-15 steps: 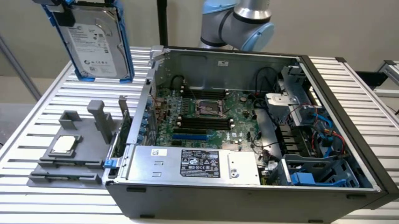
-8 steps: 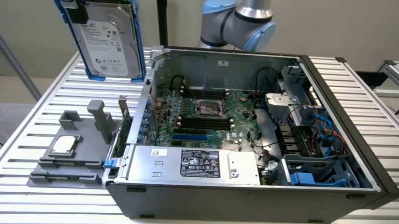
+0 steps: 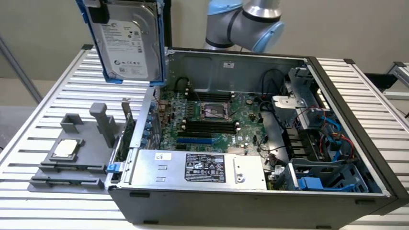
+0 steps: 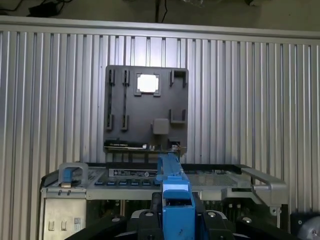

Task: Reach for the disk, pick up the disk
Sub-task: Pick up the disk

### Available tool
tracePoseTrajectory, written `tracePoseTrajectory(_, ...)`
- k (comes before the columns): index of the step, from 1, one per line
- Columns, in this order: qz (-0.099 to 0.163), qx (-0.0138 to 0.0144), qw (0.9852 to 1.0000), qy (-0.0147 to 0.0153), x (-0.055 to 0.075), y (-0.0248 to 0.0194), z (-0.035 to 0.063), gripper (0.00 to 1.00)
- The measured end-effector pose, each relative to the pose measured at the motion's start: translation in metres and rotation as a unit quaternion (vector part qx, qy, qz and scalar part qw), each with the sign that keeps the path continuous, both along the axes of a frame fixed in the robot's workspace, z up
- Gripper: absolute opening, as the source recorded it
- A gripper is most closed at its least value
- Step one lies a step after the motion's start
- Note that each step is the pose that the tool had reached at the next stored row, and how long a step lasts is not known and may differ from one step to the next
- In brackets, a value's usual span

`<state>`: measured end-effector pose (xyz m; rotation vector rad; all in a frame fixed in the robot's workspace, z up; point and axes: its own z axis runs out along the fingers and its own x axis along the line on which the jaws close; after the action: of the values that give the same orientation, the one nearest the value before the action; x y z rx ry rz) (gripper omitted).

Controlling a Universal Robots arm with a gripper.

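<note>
As seen in the exterior view, holds the disk (image 3: 128, 40) high at that view's left, upright, white label facing the camera, with 2 blue rails down its long sides. Keeps it clear of everything below: apart from the slatted table (image 3: 38, 96), apart from the grey fixture (image 3: 96, 143), and above the left end of the open case (image 3: 345, 143) without touching it.

Seen from the wrist, grips with the gripper (image 4: 177, 220) closed onto the disk (image 4: 175, 195), which shows edge-on as 1 blue rail running away from the camera. Clamps it between dark fingers (image 4: 145, 220) pressed against either side, with no gap visible between pad and rail.

Looks down past the rail onto the fixture (image 4: 145, 115), dark and square on the table (image 4: 250, 100), with a small silver chip (image 4: 148, 83) seated in 1 of its recesses. Shows the same chip (image 3: 67, 148) lying flat in the fixture at the exterior view's left, well below the disk.

Leaves the case lying on its side with the motherboard (image 3: 211, 115) exposed and a silver box (image 3: 198, 167) with a black label along its near edge. Places the arm (image 3: 246, 19) behind the case, at the top of the exterior view.
</note>
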<state>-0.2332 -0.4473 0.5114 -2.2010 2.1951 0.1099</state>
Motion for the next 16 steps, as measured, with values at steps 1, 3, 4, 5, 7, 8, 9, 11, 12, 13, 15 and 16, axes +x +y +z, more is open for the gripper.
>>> tracePoseTrajectory(1,0.000,0.0004,1.0000,0.0000,0.004,-0.0013,0.0003,0.33)
tracePoseTrajectory(3,0.000,0.0012,1.0000,0.0000,0.013,-0.0041,0.0007,0.33)
tracePoseTrajectory(4,0.000,0.0016,1.0000,0.0000,0.017,-0.0054,0.0009,0.33)
tracePoseTrajectory(5,0.000,0.0019,1.0000,0.0001,0.021,-0.0068,0.0010,0.33)
tracePoseTrajectory(7,0.000,0.0027,1.0000,0.0001,0.030,-0.0097,0.0012,0.33)
tracePoseTrajectory(8,0.000,0.0029,1.0000,0.0001,0.034,-0.0112,0.0012,0.33)
tracePoseTrajectory(9,0.000,0.0032,1.0000,0.0001,0.039,-0.0126,0.0012,0.33)
tracePoseTrajectory(11,0.000,0.0037,1.0000,0.0001,0.048,-0.0157,0.0013,0.33)
tracePoseTrajectory(12,0.000,0.0039,1.0000,0.0001,0.052,-0.0171,0.0013,0.33)
tracePoseTrajectory(13,0.000,0.0042,1.0000,0.0001,0.057,-0.0186,0.0013,0.33)
tracePoseTrajectory(15,0.000,0.0048,1.0000,0.0000,0.066,-0.0216,0.0013,0.33)
tracePoseTrajectory(16,0.000,0.0051,1.0000,0.0000,0.070,-0.0230,0.0013,0.33)
